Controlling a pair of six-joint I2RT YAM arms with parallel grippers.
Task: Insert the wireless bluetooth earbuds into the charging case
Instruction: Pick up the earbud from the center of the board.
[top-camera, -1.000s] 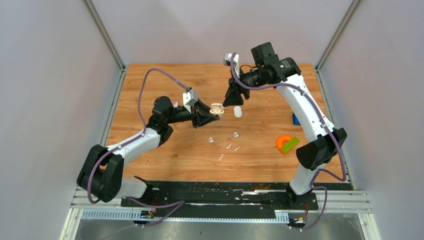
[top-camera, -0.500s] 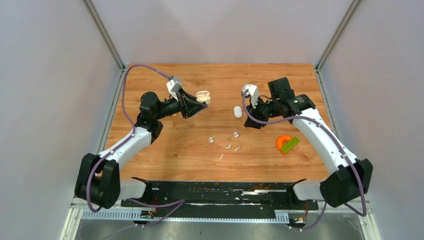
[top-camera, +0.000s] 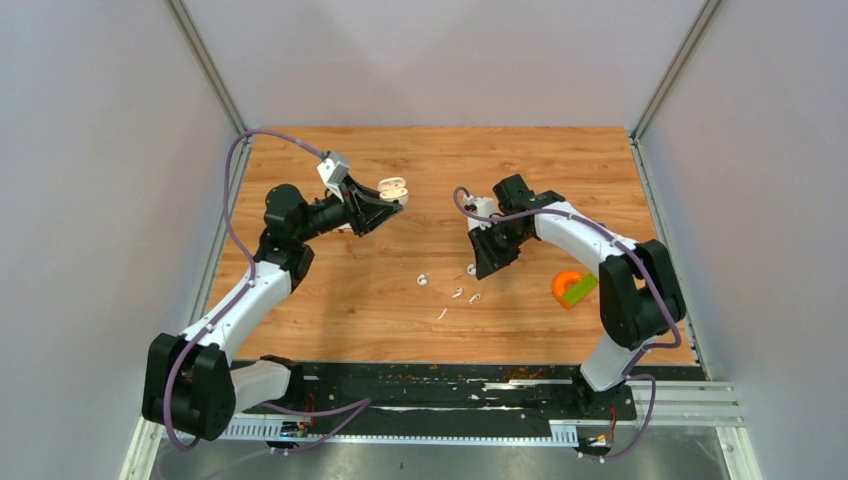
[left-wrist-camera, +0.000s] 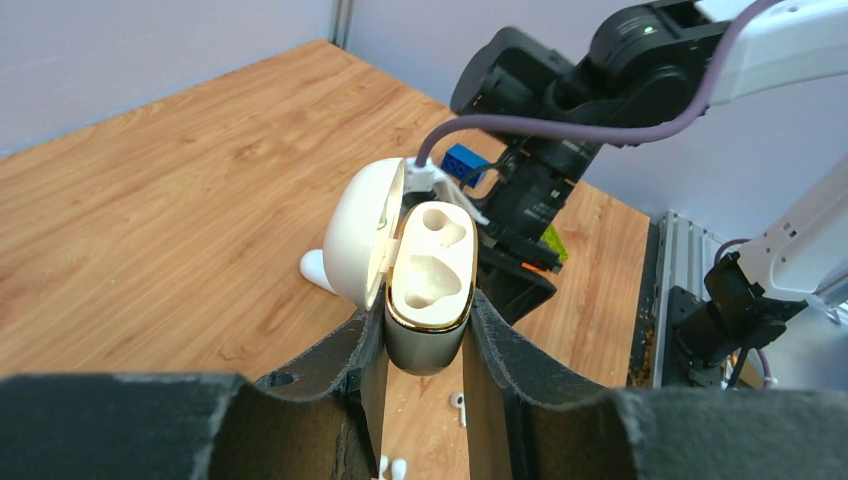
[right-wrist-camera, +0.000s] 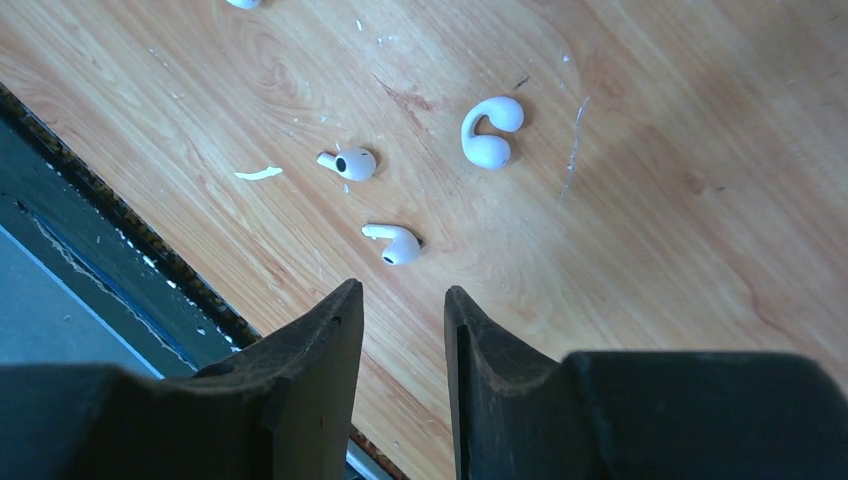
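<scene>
toward the front table edge (right-wrist-camera: 205, 262), loose earbuds (right-wrist-camera: 398, 243)

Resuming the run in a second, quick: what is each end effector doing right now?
Left end effector: closed on the charging case, lid open.
Right end effector: open, holding nothing.

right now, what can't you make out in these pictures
- Left wrist view: charging case lower half, covered by the left gripper.
- Left wrist view: white object behind the lid, mostly hidden.
- Right wrist view: white piece, cut off by the top edge.
- Top view: earbuds, too small for detail.
</scene>
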